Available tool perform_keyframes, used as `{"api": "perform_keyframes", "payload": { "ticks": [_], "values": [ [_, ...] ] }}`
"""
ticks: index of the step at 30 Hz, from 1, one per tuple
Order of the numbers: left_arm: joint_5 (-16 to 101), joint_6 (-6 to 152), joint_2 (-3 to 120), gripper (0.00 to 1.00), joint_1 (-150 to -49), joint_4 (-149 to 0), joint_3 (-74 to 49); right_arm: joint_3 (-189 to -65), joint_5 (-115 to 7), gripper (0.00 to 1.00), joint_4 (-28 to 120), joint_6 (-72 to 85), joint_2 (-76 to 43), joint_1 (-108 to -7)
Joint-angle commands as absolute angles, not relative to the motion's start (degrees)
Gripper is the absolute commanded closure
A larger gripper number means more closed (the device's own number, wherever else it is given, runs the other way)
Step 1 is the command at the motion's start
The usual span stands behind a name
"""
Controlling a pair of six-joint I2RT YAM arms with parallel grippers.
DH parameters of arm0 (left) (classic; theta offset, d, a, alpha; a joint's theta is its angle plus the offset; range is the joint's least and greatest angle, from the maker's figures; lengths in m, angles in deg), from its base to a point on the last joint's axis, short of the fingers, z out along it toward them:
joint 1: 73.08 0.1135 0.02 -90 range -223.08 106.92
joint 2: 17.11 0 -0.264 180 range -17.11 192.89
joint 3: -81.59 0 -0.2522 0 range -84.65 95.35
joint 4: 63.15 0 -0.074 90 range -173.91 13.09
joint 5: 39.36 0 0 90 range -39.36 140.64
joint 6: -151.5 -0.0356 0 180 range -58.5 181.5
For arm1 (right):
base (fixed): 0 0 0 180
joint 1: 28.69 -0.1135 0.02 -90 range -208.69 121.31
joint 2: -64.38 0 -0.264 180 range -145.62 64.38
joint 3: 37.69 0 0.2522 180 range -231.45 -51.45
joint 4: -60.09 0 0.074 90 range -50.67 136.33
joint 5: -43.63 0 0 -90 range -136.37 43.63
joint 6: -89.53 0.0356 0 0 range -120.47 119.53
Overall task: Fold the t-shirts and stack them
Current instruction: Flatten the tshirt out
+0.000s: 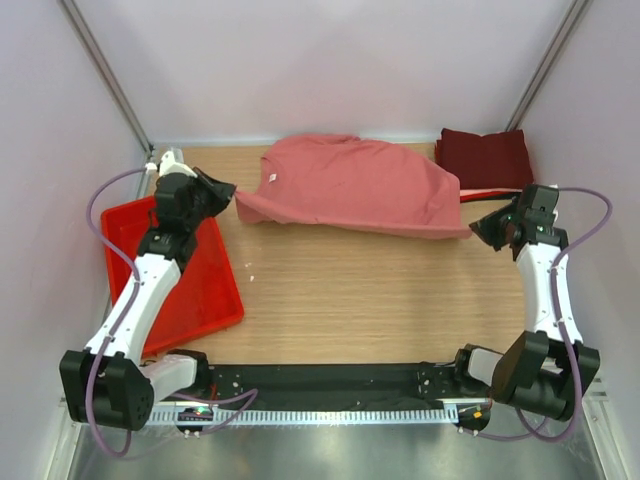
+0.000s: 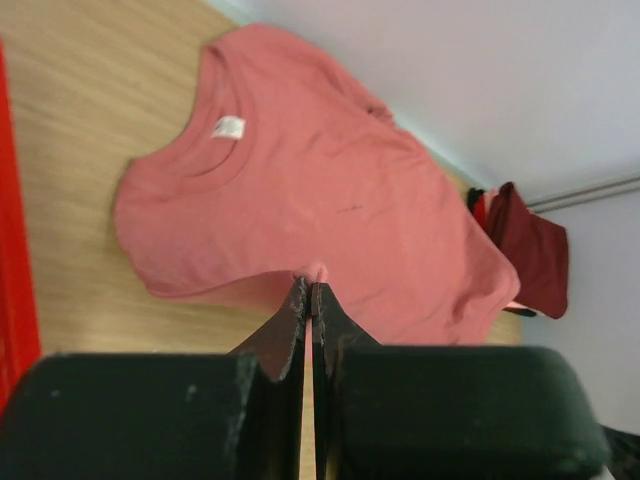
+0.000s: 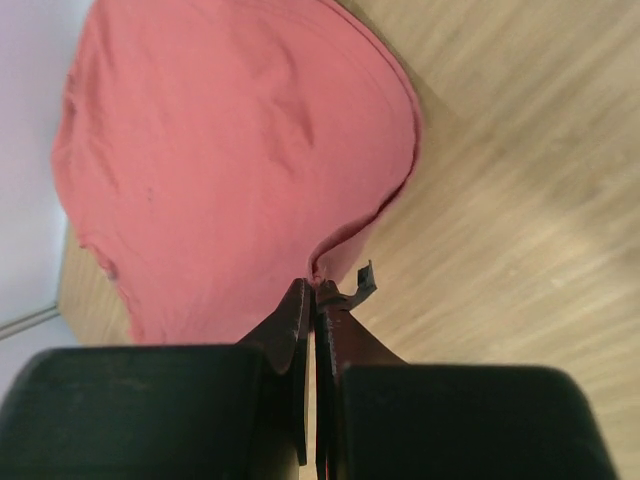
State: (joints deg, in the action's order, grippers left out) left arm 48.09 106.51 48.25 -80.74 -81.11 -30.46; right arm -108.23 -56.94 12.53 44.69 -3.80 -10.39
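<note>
A salmon-pink t-shirt (image 1: pixel 350 185) lies stretched across the far middle of the wooden table, its collar and white label toward the left. My left gripper (image 1: pixel 232 195) is shut on the shirt's near left edge; the left wrist view shows a pinch of pink cloth (image 2: pixel 320 190) between the closed jaws (image 2: pixel 308 286). My right gripper (image 1: pixel 476 228) is shut on the near right corner, where the hem of the shirt (image 3: pixel 230 150) runs into the closed tips (image 3: pixel 318 286). A folded stack of t-shirts, dark maroon on top (image 1: pixel 485 158) (image 2: pixel 530 255), sits at the back right corner.
A red plastic tray (image 1: pixel 215 290) (image 2: pixel 15 300) lies along the left side under the left arm. Pale walls with metal posts close in the back and sides. Bare wood (image 1: pixel 370 290) runs from the shirt to the arm bases.
</note>
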Motion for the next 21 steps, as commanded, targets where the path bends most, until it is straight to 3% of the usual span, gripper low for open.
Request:
{"api": "perform_keyframes", "payload": {
  "ticks": [1, 9, 21],
  "values": [
    [53.3, 107.3, 45.3, 1.0, -81.0, -89.6, -30.0, -104.8, -52.1, 0.99, 7.2, 43.2, 0.3, -10.9],
    [58.0, 104.4, 42.9, 1.0, -83.9, -98.7, -26.6, -104.0, -40.5, 0.99, -3.2, 41.2, 9.4, -11.0],
    [63.3, 100.1, 38.7, 1.0, -87.7, -108.4, -24.1, -102.4, -35.8, 0.99, -12.8, 41.4, 18.9, -10.9]
  ]
}}
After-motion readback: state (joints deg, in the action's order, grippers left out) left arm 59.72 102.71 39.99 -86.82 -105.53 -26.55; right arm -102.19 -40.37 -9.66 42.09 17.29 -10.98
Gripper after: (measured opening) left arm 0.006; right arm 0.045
